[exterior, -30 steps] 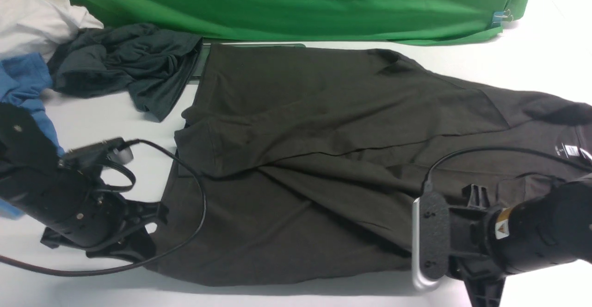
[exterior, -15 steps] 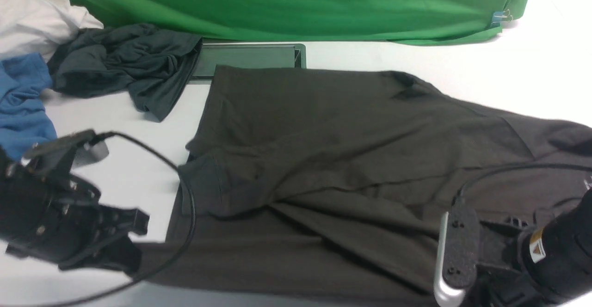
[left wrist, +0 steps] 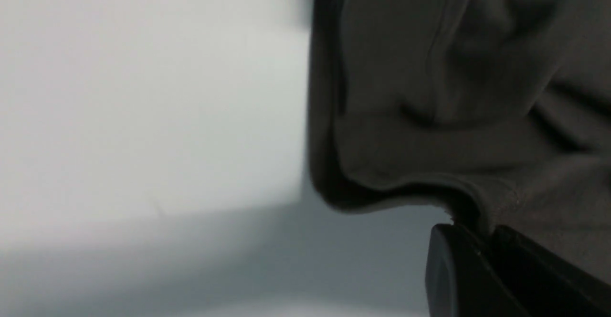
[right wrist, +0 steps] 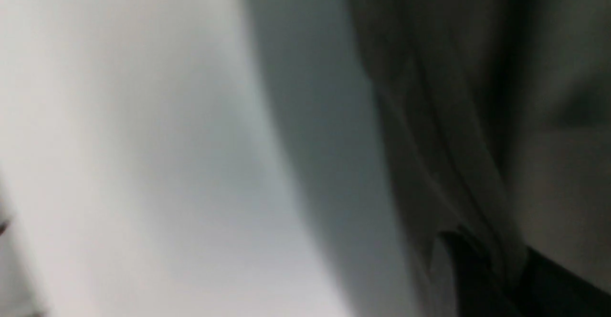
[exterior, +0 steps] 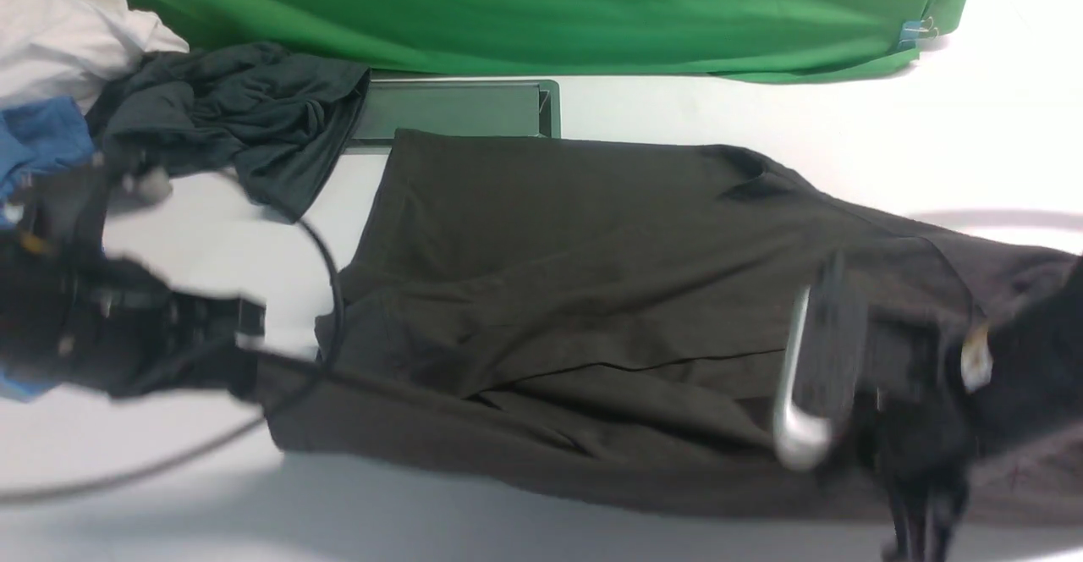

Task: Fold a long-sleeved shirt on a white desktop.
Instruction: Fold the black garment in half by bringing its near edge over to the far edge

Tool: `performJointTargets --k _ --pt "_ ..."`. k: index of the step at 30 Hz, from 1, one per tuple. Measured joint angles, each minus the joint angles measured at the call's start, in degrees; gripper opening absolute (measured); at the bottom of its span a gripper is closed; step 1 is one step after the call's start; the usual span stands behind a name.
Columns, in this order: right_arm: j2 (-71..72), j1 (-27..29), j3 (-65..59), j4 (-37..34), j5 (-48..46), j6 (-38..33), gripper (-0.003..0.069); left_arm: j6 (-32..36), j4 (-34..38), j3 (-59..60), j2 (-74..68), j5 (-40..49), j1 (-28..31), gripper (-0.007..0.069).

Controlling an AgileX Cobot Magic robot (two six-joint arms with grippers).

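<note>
Left claw (exterior: 251, 349): closed tight on the near left corner of the long-sleeved shirt (exterior: 592, 291); the front view blurs the arm, so the pinch itself is hard to read there.
Left claw, wrist view: two black fingers (left wrist: 453, 269) pressed together with the shirt's hem fold caught between them. This detail shows only here.
Right claw (exterior: 920, 521): closed tight on the shirt's near edge at the collar end, badly smeared in the front view.
Right claw, wrist view: dark finger shapes (right wrist: 470, 269) with layers of cloth running in between them. The picture is soft, but the clamp on the fabric shows.
Shirt: spread across the white desktop (exterior: 677, 113), stretching from the left claw to the right claw and away from both toward the backdrop. One sleeve is folded across the body between the claws.
Near edge: runs taut from claw to claw, with a shadow on the desktop under it; both wrist views show that same grey shadow beside the cloth.
Front view only: green backdrop (exterior: 508, 3) well beyond both claws. A flat dark panel (exterior: 457, 109) touches the shirt's far edge.
Beyond the left claw: a dark grey-teal garment (exterior: 237, 113), a blue garment (exterior: 42, 139) and a white garment (exterior: 59, 37), all apart from the shirt.
Cable (exterior: 328, 266): loops from the left arm beside the left claw, over the shirt's corner.
Wrist views only: bare desktop just beside each claw, and a blurred object at the left edge of the right one.
</note>
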State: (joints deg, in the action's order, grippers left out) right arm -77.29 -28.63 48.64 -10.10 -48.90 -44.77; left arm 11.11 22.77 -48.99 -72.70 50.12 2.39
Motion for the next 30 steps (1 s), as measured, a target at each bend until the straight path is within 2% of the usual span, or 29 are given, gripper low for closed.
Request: performJointTargets --k 5,9,10,12,15,23,30 --pt "-3.27 7.59 9.07 -0.05 0.28 -2.51 0.0041 1.52 0.0 -10.6 -7.43 -0.13 0.0 0.0037" --pt "-7.89 10.78 15.11 -0.12 0.34 -3.69 0.0041 2.36 0.48 -18.32 -12.9 -0.07 0.0 0.0037" --pt "-11.31 11.86 18.93 -0.12 0.57 -4.34 0.0041 2.62 0.9 -23.4 -16.2 -0.01 0.0 0.0037" --pt "-13.36 12.37 21.09 -0.12 0.7 -4.79 0.0041 2.93 1.0 -26.33 -18.36 -0.01 -0.05 0.0037" --pt "-21.31 13.83 29.16 -0.18 2.14 -6.52 0.0041 5.31 1.98 -36.7 -27.33 -0.06 -0.08 0.0037" --pt "-37.73 16.07 45.17 -0.13 3.12 -7.98 0.0041 11.66 11.3 -53.88 -44.85 -2.56 -0.08 0.0037" --pt "-49.81 17.6 52.52 -0.13 7.74 -2.09 0.0043 12.45 14.37 -64.95 -59.37 -10.66 -1.45 0.0052"
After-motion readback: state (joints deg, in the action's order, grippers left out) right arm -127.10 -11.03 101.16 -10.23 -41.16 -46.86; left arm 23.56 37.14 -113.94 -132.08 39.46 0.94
